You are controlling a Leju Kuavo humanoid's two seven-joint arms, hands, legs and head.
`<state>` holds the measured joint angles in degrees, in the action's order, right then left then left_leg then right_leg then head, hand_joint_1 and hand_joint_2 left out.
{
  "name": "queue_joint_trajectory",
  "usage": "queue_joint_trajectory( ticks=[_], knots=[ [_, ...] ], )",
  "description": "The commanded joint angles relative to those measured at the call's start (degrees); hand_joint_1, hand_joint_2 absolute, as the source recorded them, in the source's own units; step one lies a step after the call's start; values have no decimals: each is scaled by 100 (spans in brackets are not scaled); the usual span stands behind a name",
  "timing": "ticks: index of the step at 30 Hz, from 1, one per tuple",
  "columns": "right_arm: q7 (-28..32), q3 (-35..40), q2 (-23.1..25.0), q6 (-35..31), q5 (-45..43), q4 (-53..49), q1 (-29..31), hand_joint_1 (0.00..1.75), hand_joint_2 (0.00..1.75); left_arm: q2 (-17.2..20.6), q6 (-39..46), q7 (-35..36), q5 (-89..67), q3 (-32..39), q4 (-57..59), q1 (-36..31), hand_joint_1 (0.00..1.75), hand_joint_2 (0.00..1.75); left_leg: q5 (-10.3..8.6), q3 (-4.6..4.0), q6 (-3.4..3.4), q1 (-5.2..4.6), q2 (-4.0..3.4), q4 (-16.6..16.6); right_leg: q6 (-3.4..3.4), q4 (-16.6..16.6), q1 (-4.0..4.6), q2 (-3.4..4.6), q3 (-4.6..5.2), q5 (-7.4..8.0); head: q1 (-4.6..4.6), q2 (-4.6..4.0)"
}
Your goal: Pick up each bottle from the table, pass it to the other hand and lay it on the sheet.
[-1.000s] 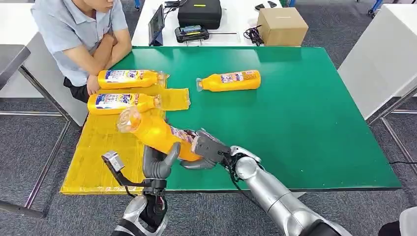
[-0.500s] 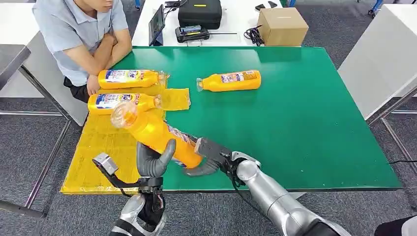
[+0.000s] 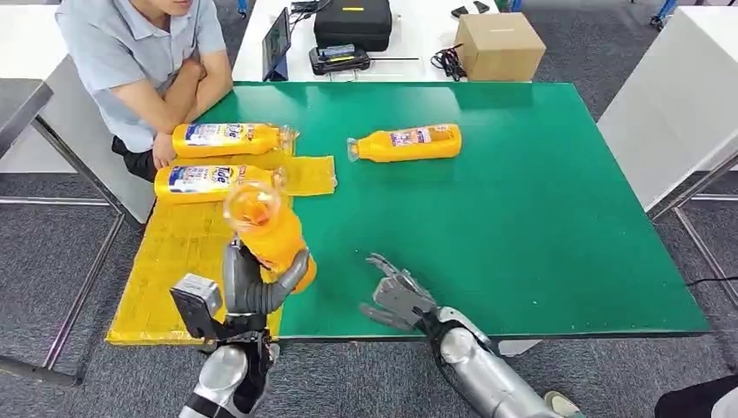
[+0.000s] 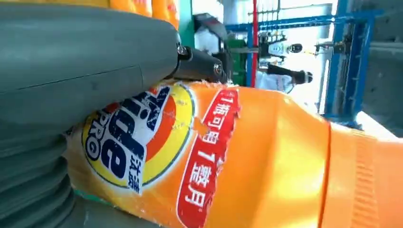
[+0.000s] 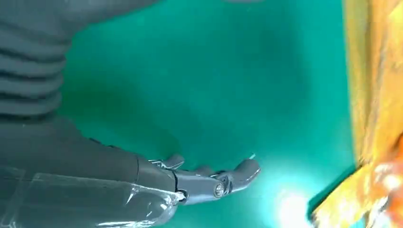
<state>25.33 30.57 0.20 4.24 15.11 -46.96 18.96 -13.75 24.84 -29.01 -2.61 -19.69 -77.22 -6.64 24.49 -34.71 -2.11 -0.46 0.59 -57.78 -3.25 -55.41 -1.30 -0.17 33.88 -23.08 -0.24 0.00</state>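
My left hand (image 3: 252, 287) grips an orange detergent bottle (image 3: 265, 231) nearly upright, cap end toward the camera, over the near right edge of the yellow sheet (image 3: 178, 261). The left wrist view shows that bottle's label (image 4: 157, 142) close up under my thumb (image 4: 85, 61). Fingers spread and holding nothing, my right hand (image 3: 396, 296) hovers over the green table (image 3: 540, 226) near its front edge; its fingers (image 5: 209, 178) lie flat above the green top. Two more orange bottles (image 3: 228, 138) (image 3: 213, 180) lie on the sheet. Another bottle (image 3: 405, 144) lies on the table's far middle.
A person in a grey shirt (image 3: 139, 61) sits at the table's far left corner, arms folded close to the sheet. Behind the green table, a white table carries a cardboard box (image 3: 499, 45), a black case (image 3: 352, 22) and a tablet (image 3: 277, 43).
My right hand has let go of the bottle and drawn back toward the front edge, fingers spread. My left hand now holds the bottle alone and has tipped it more upright over the sheet's edge.
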Motion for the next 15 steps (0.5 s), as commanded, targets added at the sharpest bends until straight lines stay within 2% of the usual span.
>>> queue_joint_trajectory(
  ticks=[1,2,8,11,15],
  knots=[
    [93,-1467,-8,14,469,-735,-455,0,175,1219,1054,2347,-6251,-71,1093,-698,175,175,-2,24,16,6,11,10,18,5,7,-12,-26,-4,2,0],
    [146,-1475,46,101,469,-731,-425,0,175,1307,975,2607,-6801,-9,1340,-834,175,175,-3,16,12,3,5,8,14,4,4,-4,-16,0,0,0],
    [186,-1543,171,97,452,-998,-604,0,175,1262,767,2695,-7082,31,1799,-1105,175,175,0,24,18,14,-10,1,18,1,14,3,-19,0,2,0],
    [282,-1516,203,160,449,-1358,-765,0,175,1271,713,2929,-7428,95,1872,-1149,175,175,-6,20,15,10,-7,2,12,0,10,2,-17,-2,2,0],
    [321,-1251,164,403,411,-1880,-890,0,175,1294,716,3040,-7518,346,2566,-1490,175,175,1,26,20,16,-10,-2,18,-2,16,7,-26,-6,2,0]
  ],
)
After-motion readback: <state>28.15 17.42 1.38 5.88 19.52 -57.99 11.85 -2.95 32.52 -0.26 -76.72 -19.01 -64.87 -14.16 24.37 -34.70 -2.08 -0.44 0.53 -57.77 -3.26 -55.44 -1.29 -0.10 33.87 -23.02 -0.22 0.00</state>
